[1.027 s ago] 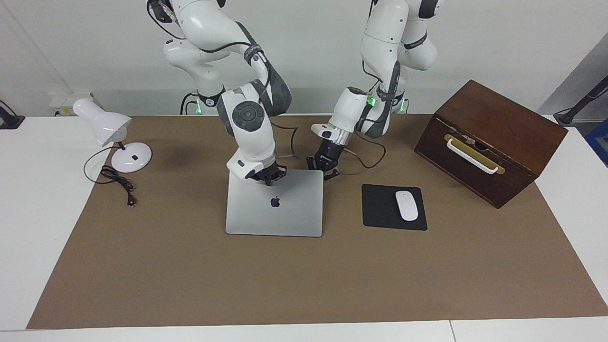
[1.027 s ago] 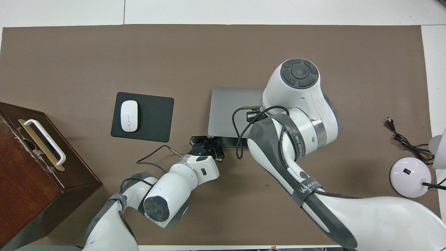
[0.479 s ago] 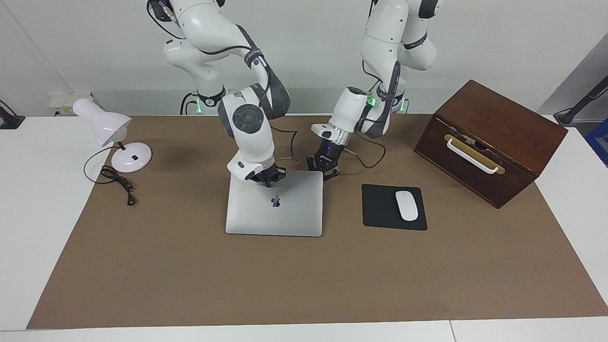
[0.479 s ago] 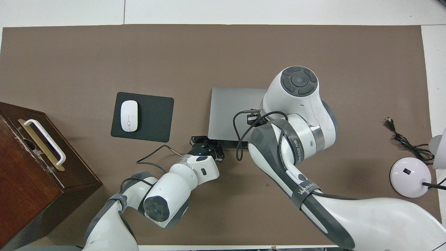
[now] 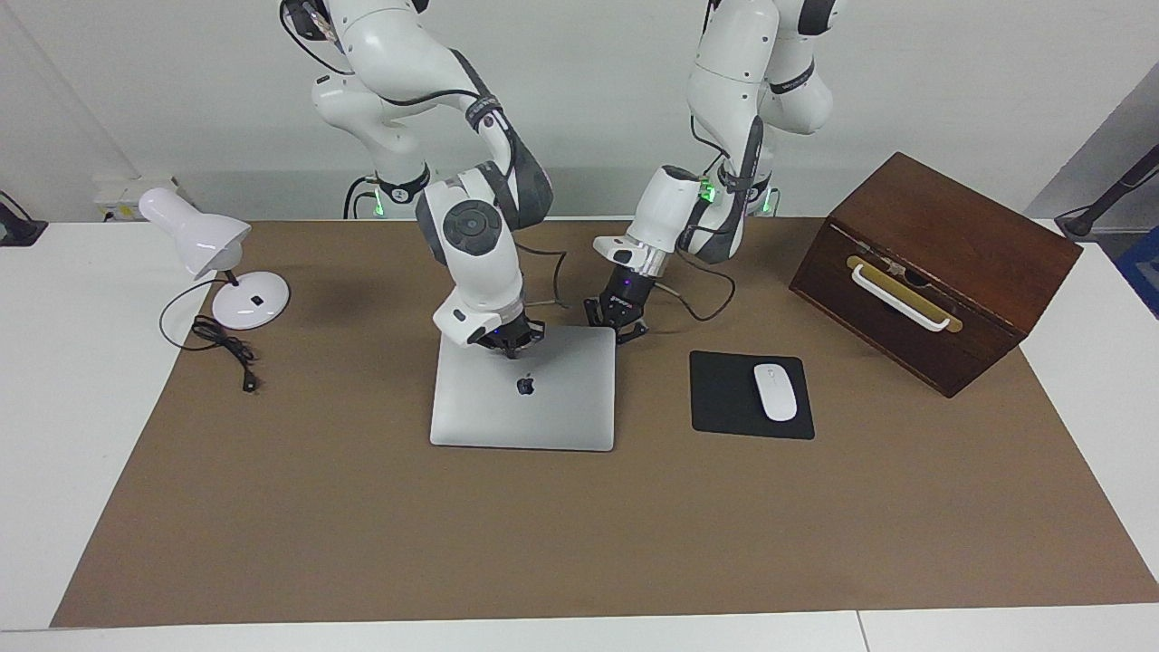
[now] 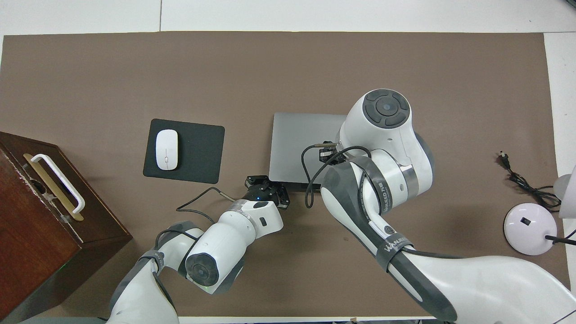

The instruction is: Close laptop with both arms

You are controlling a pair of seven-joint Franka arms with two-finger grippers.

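Laptop standing partly open at the middle of the frame, both grippers at its robot-side edge.

The laptop (image 5: 523, 388) lies with its lid partly raised on the brown mat (image 5: 579, 534) covering the bench (image 5: 54, 407). The right gripper (image 5: 513, 341), fingers pressed together, sits on the lid just above the logo in the facing view. The left gripper (image 5: 619, 318), fingers also pressed together, is at the laptop's upper right corner there. A white mouse (image 5: 775, 391) rests on a black mouse pad (image 5: 724, 398) right of centre, a wooden box (image 5: 933, 267) at upper right, a white lamp (image 5: 213, 258) at upper left.
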